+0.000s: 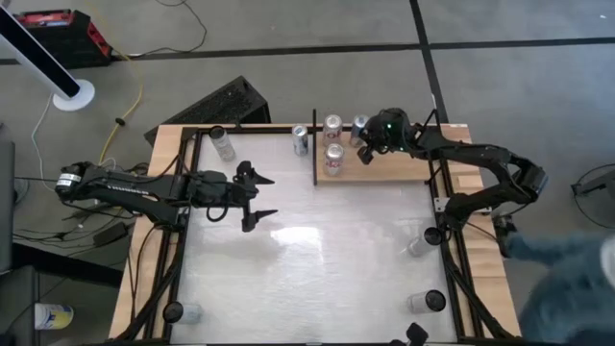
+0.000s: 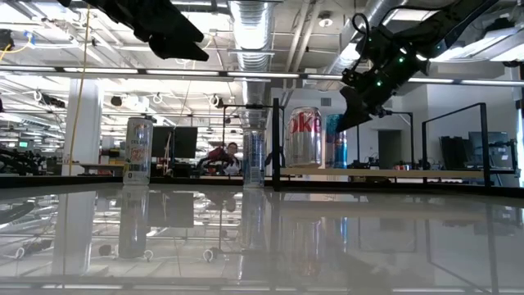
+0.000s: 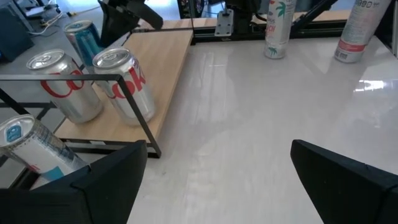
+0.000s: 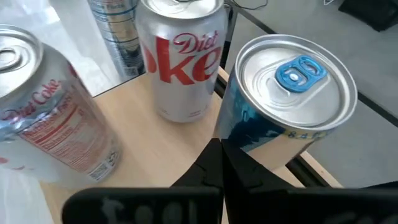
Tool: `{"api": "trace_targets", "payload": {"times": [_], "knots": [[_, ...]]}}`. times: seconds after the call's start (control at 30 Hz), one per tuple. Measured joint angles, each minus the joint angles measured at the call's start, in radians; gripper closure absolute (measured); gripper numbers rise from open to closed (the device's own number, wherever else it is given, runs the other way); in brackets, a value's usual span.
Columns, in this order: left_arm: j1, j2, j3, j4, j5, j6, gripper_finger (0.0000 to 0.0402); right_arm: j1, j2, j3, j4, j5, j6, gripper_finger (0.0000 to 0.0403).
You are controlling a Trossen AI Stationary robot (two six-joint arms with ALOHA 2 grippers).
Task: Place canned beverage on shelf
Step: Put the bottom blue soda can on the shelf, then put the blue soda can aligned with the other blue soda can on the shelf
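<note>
Closest, my right pincer (image 4: 221, 155) is closed next to the blue can (image 4: 283, 106), which stands on the shelf (image 1: 384, 168) at twelve o'clock beside two Diet Coke cans (image 1: 333, 159), while my left pincer (image 1: 258, 197) waits apart at nine.

Shelf (image 4: 143, 134) matt pale wood; cans (image 4: 183, 56) shiny metal; tabletop (image 3: 261, 124) glossy white.

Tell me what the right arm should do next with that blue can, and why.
Probably lift the right end effector away: the blue can appears to stand upright on the shelf beside two Diet Coke cans, and the fingers are shut without holding it. The left end effector hovers open over the table.
</note>
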State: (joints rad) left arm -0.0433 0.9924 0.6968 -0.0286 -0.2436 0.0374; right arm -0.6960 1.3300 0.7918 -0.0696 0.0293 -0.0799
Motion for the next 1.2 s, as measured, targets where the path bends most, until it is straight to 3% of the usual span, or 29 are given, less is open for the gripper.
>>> {"api": "trace_targets", "payload": {"times": [0.4, 0.63, 0.8, 0.97, 1.1, 1.2], "knots": [[0.0, 0.0, 0.0, -0.019, -0.001, 0.002, 0.0019, 0.023, -0.012, 0.0, -0.016, -0.001, 0.073, 0.0384], [0.002, 0.0, 0.0, -0.036, -0.009, -0.009, 0.0019, 0.171, -0.145, 0.0, -0.08, -0.003, 0.111, 0.0382], [0.095, 0.065, 0.001, 0.039, -0.143, 0.073, 0.0019, 0.335, -0.244, 0.0, -0.088, -0.004, 0.16, 0.0381], [0.28, 0.2, 0.001, 0.243, 0.06, 0.117, 0.0019, 0.5, -0.287, 0.0, -0.092, 0.0, 0.162, 0.0381], [0.415, 0.292, 0.022, 0.361, 0.089, 0.145, 0.0019, 0.598, -0.286, 0.0, -0.11, 0.034, 0.162, 0.0381], [0.498, 0.358, 0.041, 0.448, 0.191, 0.164, 0.0019, 0.641, -0.284, 0.0, -0.134, 0.068, 0.161, 0.0381]]}}
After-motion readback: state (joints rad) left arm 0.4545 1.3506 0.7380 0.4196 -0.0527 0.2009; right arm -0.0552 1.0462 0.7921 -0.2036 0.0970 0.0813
